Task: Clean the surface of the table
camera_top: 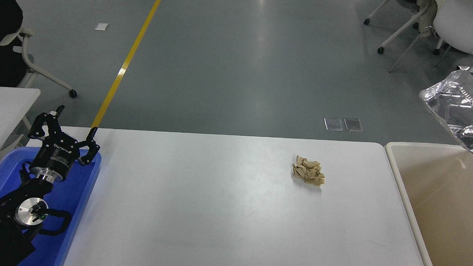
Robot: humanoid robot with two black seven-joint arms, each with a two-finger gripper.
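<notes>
Grey floor beyond the desk (218,211); we judge the crumpled paper (308,170) light, soft, pinchable anywhere. Left end effector (63,133) released; right unseen.

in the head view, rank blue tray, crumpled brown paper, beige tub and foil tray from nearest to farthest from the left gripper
1. blue tray: directly beneath the left gripper, at the table's left end.
2. crumpled brown paper: on the table, right of centre.
3. beige tub: past the right end.
4. foil tray: above the tub, at the right edge.
</notes>
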